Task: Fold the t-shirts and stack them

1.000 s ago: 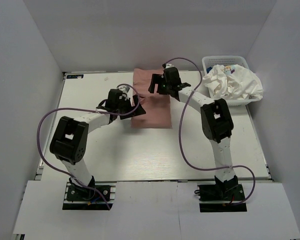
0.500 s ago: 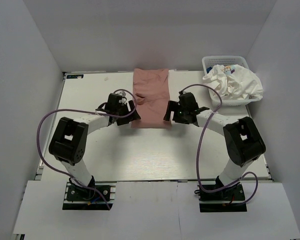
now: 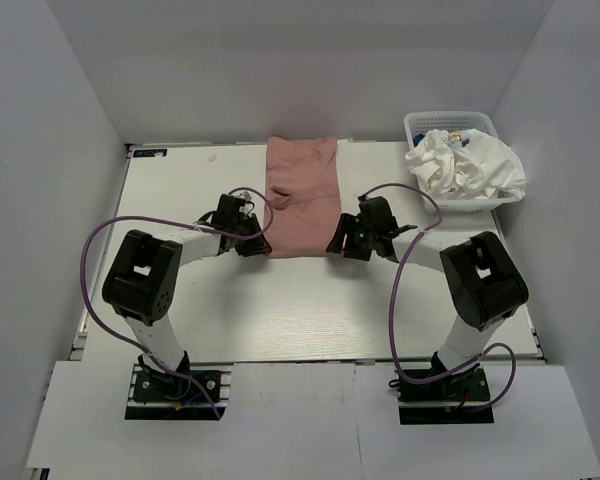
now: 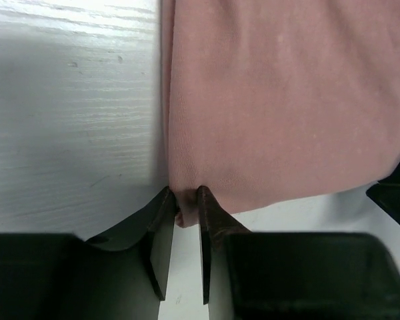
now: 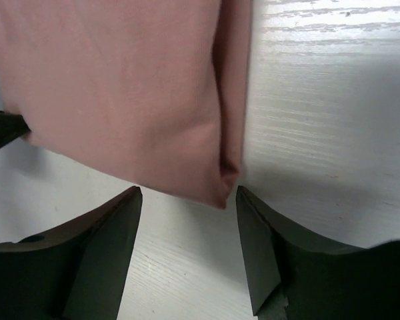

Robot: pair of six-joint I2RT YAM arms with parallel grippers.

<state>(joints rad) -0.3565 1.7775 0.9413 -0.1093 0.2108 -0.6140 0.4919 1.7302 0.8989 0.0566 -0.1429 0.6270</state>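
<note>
Table (image 3: 280,310): pink t-shirt (image 3: 302,200) lies mid-table toward far edge, already a narrow strip. Long axis runs near-to-far, one short end toward arms; collar end unclear. White t-shirt (image 3: 470,165) crumpled in basket (image 3: 450,122), far right.

Step, as I judge: taking near corners.
- Left gripper (image 4: 185,200): pinched on near left corner.
- Right gripper (image 5: 189,193): jaws spread either side of near right corner.

Next: right closes on corner, then both hold near end briefly and let go.

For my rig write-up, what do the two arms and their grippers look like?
The left arm and right arm have white links with bulky black joint housings and black bases. A purple cable loops loosely along each. The left gripper and right gripper each have two plain black, wedge-shaped fingers tapering to thin tips. No markings show.
</note>
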